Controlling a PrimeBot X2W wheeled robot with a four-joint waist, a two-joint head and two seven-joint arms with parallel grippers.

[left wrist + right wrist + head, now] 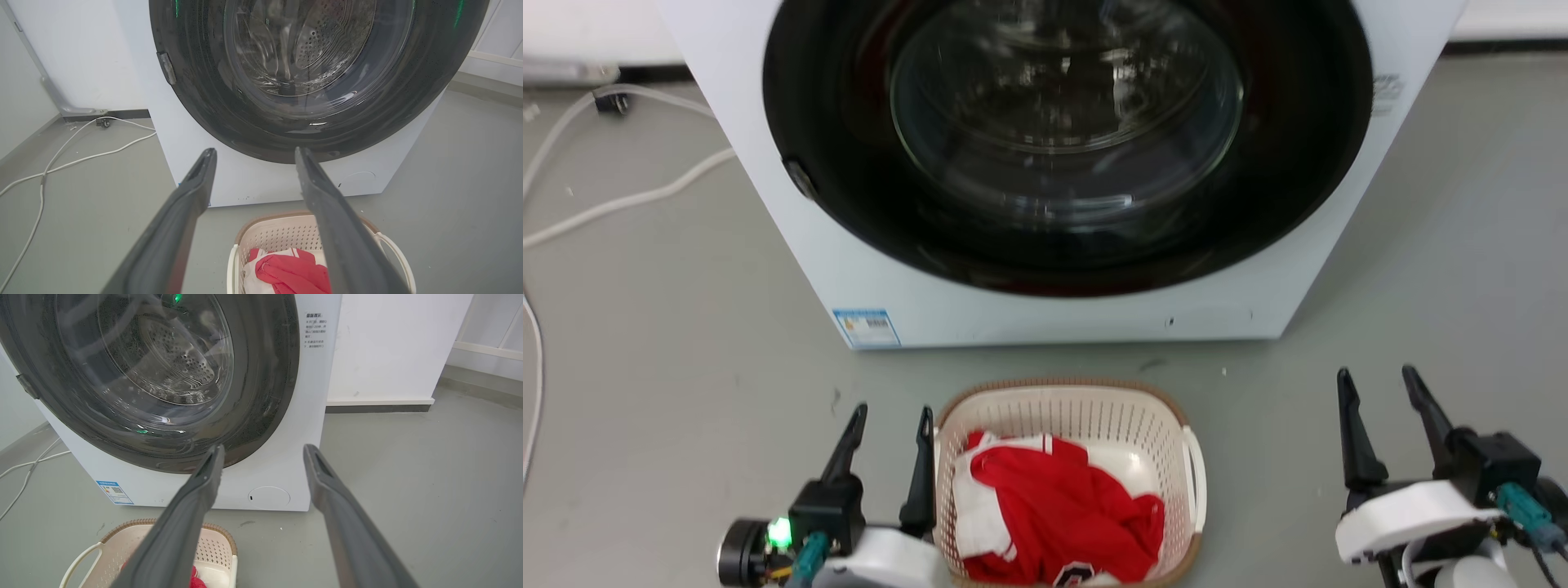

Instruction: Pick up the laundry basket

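The cream laundry basket (pixel 1086 412) with a brown rim and white side handles sits on the grey floor in front of the washing machine, with red and white clothing (pixel 1062 514) inside. My left gripper (pixel 890 425) stands open well above the basket, not yet near the rim. My right gripper (pixel 1380 385) is open well to the right of the basket, apart from it. The left wrist view shows the basket (pixel 282 234) below my open left gripper (pixel 253 153). In the right wrist view the basket (pixel 122 547) lies at lower left of the open right gripper (pixel 263 449).
A white washing machine (pixel 1045 318) with a big dark round door (pixel 1062 139) stands just behind the basket. White cables (pixel 621 200) run over the floor at the left. A white wall (pixel 392 347) and skirting lie to the machine's right, with bare grey floor (pixel 1445 269) there.
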